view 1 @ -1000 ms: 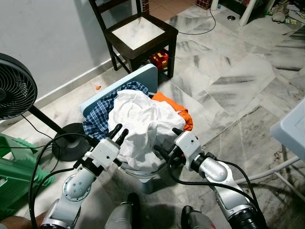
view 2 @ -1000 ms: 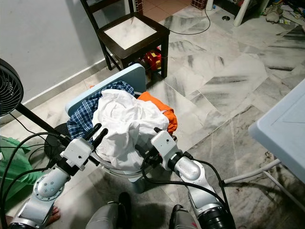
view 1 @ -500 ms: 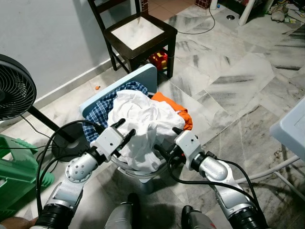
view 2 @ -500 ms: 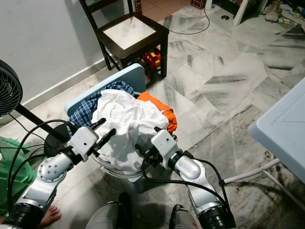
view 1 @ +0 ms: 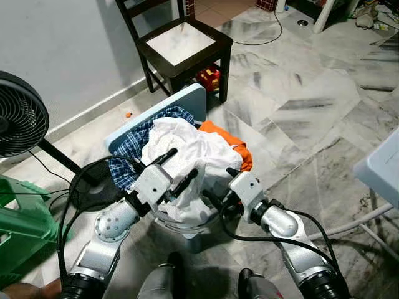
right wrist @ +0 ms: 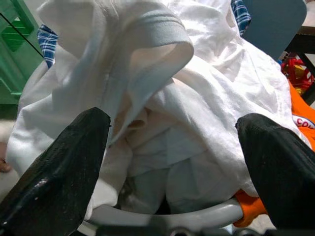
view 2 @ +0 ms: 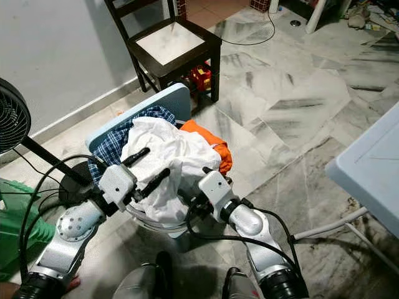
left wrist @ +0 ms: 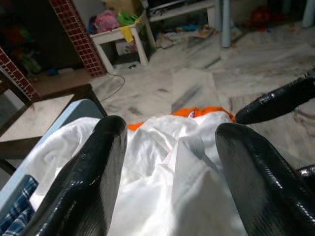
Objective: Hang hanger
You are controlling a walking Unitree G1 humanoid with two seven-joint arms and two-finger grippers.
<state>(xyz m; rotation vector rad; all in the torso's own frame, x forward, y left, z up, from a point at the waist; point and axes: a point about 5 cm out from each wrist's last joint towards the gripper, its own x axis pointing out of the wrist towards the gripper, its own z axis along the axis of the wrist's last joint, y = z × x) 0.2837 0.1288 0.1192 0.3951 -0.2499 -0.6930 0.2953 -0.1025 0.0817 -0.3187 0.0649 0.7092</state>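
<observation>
Your left claw (view 1: 176, 168) has swung in over the last second: it was back at the basket's left rim, now it sits over the white garment (view 1: 187, 152) on top of the pile, fingers spread open with nothing between them. In the left wrist view the two fingers (left wrist: 93, 182) straddle white cloth. Your right claw (view 1: 218, 193) hasn't moved, parked low at the near right rim of the laundry basket (view 1: 187, 225), fingers wide open, empty, white cloth just ahead of them in the right wrist view.

For the task: I can't make out any hanger, nor a rail to hang it on. You look set to dig into or lift the white garment, so the hang itself is not started, by my read. If a hanger is in there it's buried under cloth; can't tell.

Surface: everything stands on a grey veined marble floor (view 1: 312, 112).

- Far left: a black floor fan (view 1: 22, 121) with its round base and cable, and a green plastic crate (view 1: 19, 230).
- Centre: the basket, piled with a blue plaid shirt (view 1: 134, 146) at its left edge, the white garment in the middle and an orange garment (view 1: 234, 140) at its right.
- A pale blue board (view 1: 181, 99) leans behind the basket.
- Further back: a dark wooden chair (view 1: 181, 43) by the grey wall, with a red toy (view 1: 209, 78) under it.
- Far right: the corner of a pale blue desk (view 2: 374, 168).
</observation>
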